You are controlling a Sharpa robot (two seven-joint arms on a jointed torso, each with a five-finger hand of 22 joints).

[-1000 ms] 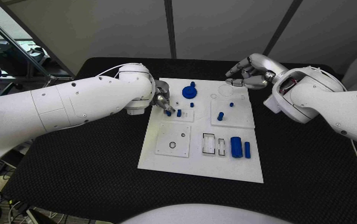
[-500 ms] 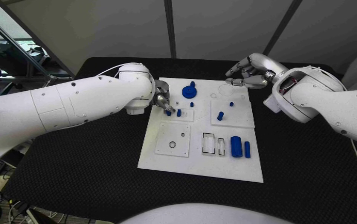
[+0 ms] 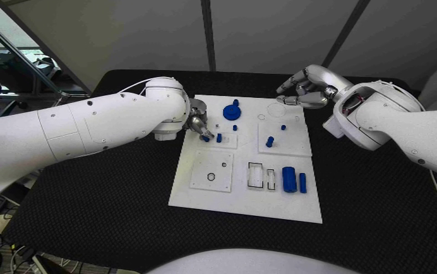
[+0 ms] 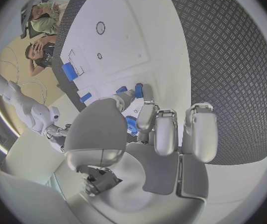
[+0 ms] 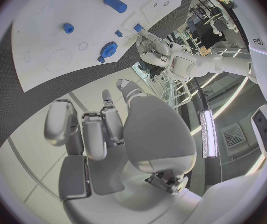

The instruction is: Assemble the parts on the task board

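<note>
Blue part [image 3: 206, 138] seemingly pinched at left hand [image 3: 199, 125] fingertips, over task board [image 3: 245, 204].

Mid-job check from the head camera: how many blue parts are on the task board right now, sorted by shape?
gear-like disc: 1
thick cylinder: 1
slim bar: 1
small peg: 6, one of them pinched in the fingers of the left hand
Total: 9 blue parts on the task board

Tabletop [image 3: 109, 223]: black, diamond-textured mat | grey wall panels [image 3: 273, 15] at 12 o'clock | dark vertical seams between panels.
</note>
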